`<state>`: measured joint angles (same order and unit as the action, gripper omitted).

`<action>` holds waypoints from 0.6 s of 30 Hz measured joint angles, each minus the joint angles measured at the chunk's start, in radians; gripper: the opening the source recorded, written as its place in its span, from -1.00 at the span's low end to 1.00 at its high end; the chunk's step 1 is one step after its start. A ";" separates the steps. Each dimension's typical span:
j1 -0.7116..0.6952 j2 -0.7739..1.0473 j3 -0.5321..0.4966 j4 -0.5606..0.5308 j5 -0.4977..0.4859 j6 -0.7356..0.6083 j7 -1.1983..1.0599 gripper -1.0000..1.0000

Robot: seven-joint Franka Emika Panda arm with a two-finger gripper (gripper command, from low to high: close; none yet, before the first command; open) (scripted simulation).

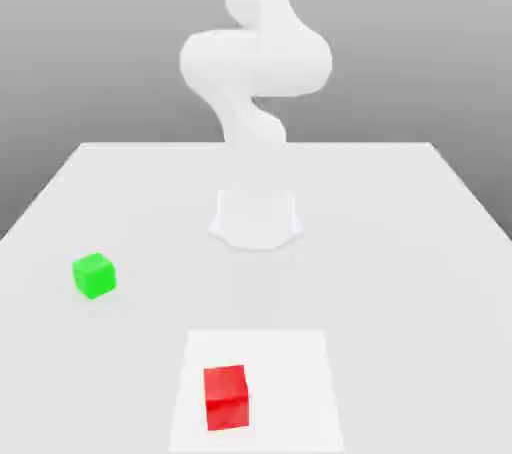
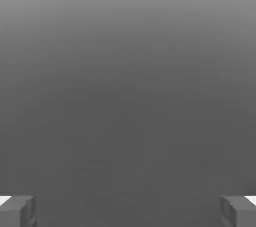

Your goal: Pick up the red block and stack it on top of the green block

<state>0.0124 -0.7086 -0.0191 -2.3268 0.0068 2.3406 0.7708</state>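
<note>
Plainly, in the exterior view nothing of the task had been done. The red block [image 1: 226, 397] sat on the table [image 1: 400, 242] at about six o'clock of the picture, inside a paler square patch [image 1: 290, 382] of the surface. The green block [image 1: 94, 275] rested at about eight o'clock, well apart from the red one and with bare table between them. Neither cube was lifted or tilted; both lay flat. The white arm [image 1: 255, 62] rose from its base [image 1: 256, 217] near the picture's centre and bent upward toward twelve o'clock, away from both cubes. By my judgement the whole job was left: reaching down to the red block, gripping it, carrying it across and setting it on the green one.

The table was a plain, pale, matte slab, and behind it the room was only a grey backdrop, darker toward the horizon line and lighter toward the top.

In the hand view the gripper [image 2: 128, 211] had its fingers spread wide: one grey fingertip [image 2: 17, 211] sat at about eight o'clock and the other at about four o'clock, with nothing between them. Beyond them lay only even grey, paler toward twelve o'clock, which suggested the hand was aimed away from the table.
</note>
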 joint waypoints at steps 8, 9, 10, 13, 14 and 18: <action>0.032 0.297 -0.055 -0.087 0.027 0.131 -0.098 0.00; 0.035 0.333 -0.060 -0.097 0.031 0.148 -0.110 0.00; 0.037 0.369 -0.065 -0.108 0.034 0.164 -0.123 0.00; 0.042 0.478 -0.077 -0.140 0.044 0.212 -0.158 0.00; 0.043 0.514 -0.080 -0.150 0.047 0.228 -0.170 0.00; 0.038 0.659 -0.087 -0.193 0.053 0.292 -0.213 0.00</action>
<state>0.0503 -0.0495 -0.1063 -2.5197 0.0597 2.6327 0.5582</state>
